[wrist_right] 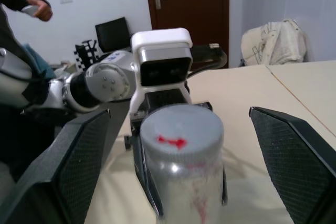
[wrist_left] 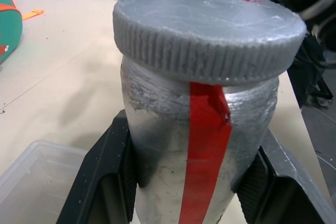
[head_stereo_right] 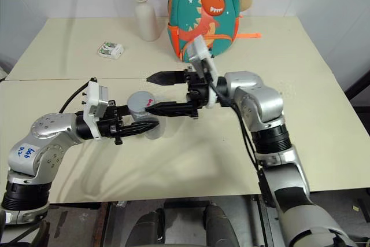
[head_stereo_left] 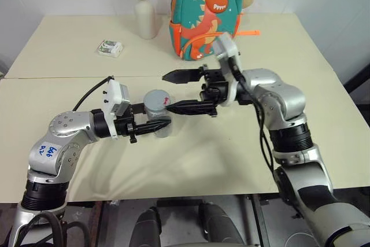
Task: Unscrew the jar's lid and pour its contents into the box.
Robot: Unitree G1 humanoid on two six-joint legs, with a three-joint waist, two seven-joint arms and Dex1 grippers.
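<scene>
My left gripper point(head_stereo_left: 155, 121) is shut on the jar point(head_stereo_left: 158, 114), a small cloudy plastic cylinder held upright just above the table. A red mark point(wrist_left: 205, 145) runs down the jar's side. The grey ribbed lid point(head_stereo_left: 156, 98) sits on top of it, with a red smear on its face. My right gripper point(head_stereo_left: 166, 92) reaches in from the right at lid height and is open. Its two black fingers point(wrist_right: 79, 156) stand wide on either side of the lid without touching it. The contents are hidden inside the cloudy jar. A corner of the clear box point(wrist_left: 31, 182) lies on the table below the jar.
A white vase point(head_stereo_left: 145, 18) with flowers, a teal dinosaur backpack point(head_stereo_left: 205, 15) and a small white-and-green packet point(head_stereo_left: 110, 48) stand on the far table. A seam point(head_stereo_left: 58, 77) joins the two tables. A person point(wrist_right: 21, 3) stands beyond the table's left side.
</scene>
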